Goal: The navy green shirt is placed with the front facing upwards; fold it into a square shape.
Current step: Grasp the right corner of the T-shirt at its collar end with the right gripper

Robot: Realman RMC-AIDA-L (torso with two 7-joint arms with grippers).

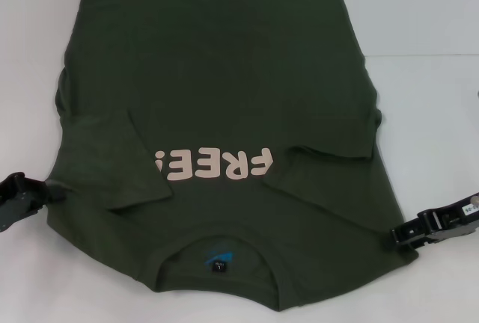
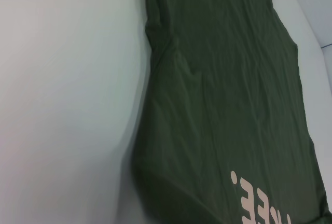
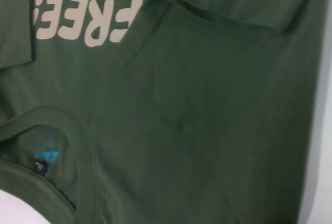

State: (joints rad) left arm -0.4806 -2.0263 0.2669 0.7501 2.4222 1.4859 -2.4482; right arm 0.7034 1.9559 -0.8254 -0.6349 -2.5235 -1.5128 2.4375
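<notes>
Navy green shirt point(image 1: 224, 91) front up, both sleeves folded inward; gripper states unclear

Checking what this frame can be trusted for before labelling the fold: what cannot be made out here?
- Left gripper: head view, cut by the picture's edge; finger state unclear.
- Right gripper: head view, at the navy green shirt edge; grip unclear.
- Blue neck label: text too small.
- Shirt hem: head view, cut off at the top edge.

- The navy green shirt point(image 1: 224, 91) before me is dark olive green, one plain colour.
- Its "FREE!" print point(image 1: 213, 166) is pale pink.
- The inner label point(image 1: 217, 261) at the neck is blue.
- The worktop point(image 1: 426, 99) is white.
- My left end effector point(image 1: 22, 197) and my right end effector point(image 1: 419, 229) are both black.
</notes>
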